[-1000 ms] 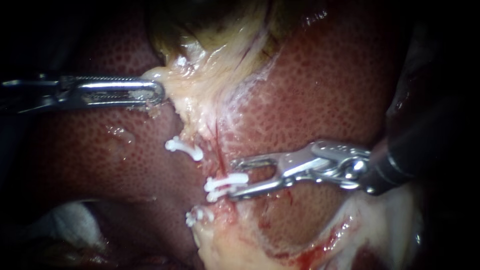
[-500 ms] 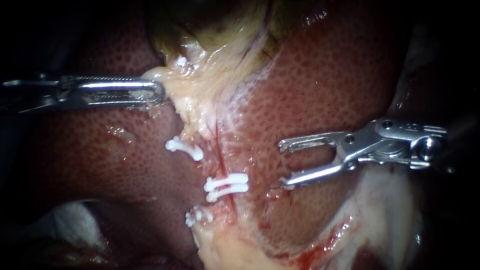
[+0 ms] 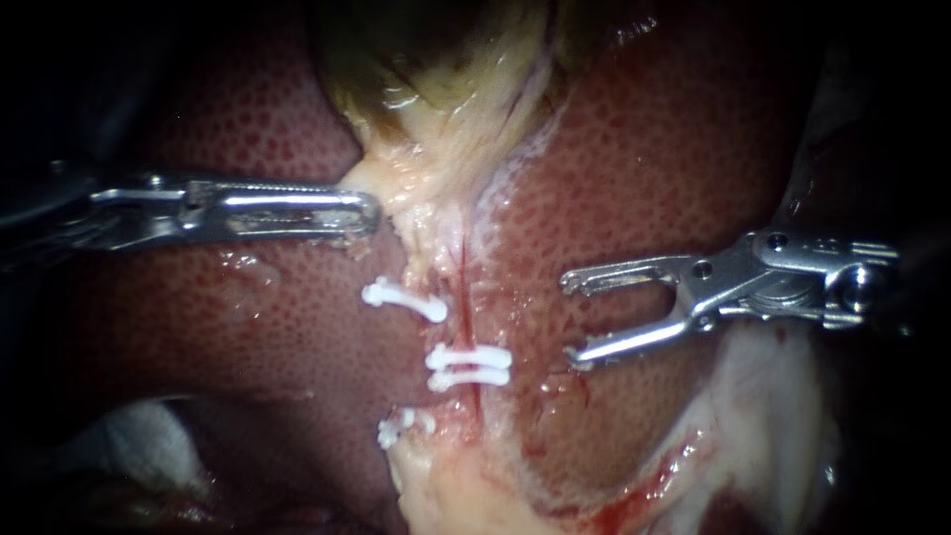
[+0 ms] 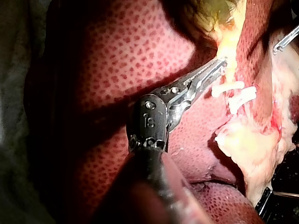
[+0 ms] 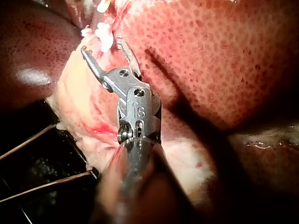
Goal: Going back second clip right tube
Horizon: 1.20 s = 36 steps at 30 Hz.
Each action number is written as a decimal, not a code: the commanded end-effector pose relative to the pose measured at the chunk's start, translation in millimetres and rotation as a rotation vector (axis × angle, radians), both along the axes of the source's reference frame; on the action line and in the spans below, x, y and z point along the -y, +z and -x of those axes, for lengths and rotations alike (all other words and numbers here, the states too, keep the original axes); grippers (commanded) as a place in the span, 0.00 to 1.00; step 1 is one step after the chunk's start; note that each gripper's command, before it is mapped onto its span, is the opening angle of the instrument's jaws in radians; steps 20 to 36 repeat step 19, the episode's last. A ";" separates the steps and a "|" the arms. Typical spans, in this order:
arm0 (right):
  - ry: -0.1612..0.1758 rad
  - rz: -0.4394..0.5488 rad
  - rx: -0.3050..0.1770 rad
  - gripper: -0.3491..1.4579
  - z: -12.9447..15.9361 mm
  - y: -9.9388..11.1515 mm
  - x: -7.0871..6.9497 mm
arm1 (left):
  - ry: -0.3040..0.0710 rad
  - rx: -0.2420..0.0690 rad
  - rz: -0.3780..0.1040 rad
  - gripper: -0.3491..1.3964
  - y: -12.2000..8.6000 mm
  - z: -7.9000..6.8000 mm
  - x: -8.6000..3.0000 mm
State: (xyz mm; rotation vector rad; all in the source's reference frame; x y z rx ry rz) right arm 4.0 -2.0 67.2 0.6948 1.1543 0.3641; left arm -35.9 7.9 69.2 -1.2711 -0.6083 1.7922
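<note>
Left instrument [image 3: 369,213]: in from left, shaft near level, jaws clamped on edge of pale tissue [image 3: 416,188]. Right instrument [image 3: 570,319]: in from right, jaws spread wide, empty, tips pointing left.

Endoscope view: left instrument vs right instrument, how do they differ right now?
The left instrument has its pincer shut on the pale tissue; the right instrument has its pincer open and empty. The left one's tip touches the tissue; the right one sits over the liver, beside the middle clips but apart from them. Both are shiny metal and point inward toward the clipped strand.
</note>
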 end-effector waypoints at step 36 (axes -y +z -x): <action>-0.002 0.003 -0.002 0.47 0.2 -0.2 -0.2 | 0.019 -0.003 -0.003 0.00 1.1 1.7 0.5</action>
